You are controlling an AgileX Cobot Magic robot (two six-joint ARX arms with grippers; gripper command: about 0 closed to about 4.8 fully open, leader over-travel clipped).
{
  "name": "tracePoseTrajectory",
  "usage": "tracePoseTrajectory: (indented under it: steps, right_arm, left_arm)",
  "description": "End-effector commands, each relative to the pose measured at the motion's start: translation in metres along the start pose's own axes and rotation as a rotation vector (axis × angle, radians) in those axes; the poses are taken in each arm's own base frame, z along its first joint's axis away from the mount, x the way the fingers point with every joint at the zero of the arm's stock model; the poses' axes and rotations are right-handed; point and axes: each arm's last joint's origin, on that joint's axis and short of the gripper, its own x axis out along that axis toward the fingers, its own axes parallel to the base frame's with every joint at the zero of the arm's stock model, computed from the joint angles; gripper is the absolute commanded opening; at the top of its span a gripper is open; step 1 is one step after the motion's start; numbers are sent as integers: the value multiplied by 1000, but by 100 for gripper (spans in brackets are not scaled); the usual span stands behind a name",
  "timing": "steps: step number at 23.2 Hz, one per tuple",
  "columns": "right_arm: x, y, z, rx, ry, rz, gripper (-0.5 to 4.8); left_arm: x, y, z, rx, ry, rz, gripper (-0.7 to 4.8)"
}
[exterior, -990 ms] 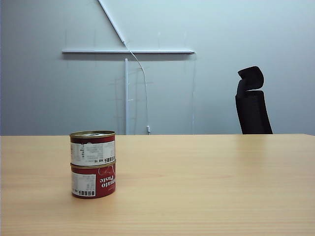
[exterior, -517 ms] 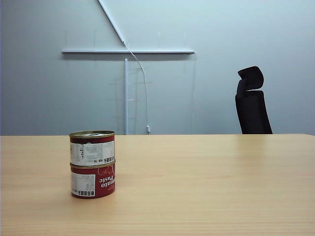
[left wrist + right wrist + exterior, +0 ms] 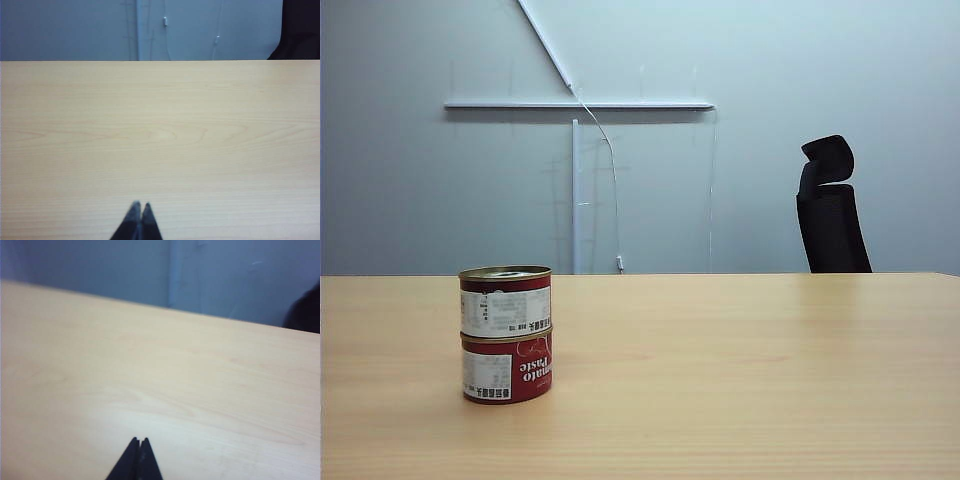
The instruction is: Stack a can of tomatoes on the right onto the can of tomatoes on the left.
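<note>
A pale wooden table [image 3: 740, 380] runs wide across the view, a black chair [image 3: 831, 215] stands behind its far edge on the right, and white rails [image 3: 578, 104] cross the grey wall [image 3: 410, 180].

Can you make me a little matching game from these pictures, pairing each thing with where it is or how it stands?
Things:
1. upper can
2. lower can
3. office chair
4. right gripper

Places or states:
A. behind the table's far edge
B. shut, holding nothing, over bare wood
C. standing directly on the table
D. resting on another can

Pairs: 1-D, 2-C, 3-A, 4-B
</note>
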Motion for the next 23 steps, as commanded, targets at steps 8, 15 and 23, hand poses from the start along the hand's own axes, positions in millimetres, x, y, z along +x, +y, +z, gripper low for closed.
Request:
tracePoseTrajectory:
  steps: [8,15,23]
  right_arm:
    - [-9,-41,-97,99,-233,-208,-1]
    - [-19,-58,-132,83,-305,-207,-1]
    - [-15,-62,-157,92,-261,-238,-1]
  left_arm:
    - [0,0,2,1,-14,-3,-4]
    - [0,0,2,1,-14,-3,-4]
    - [0,0,2,1,-14,-3,-4]
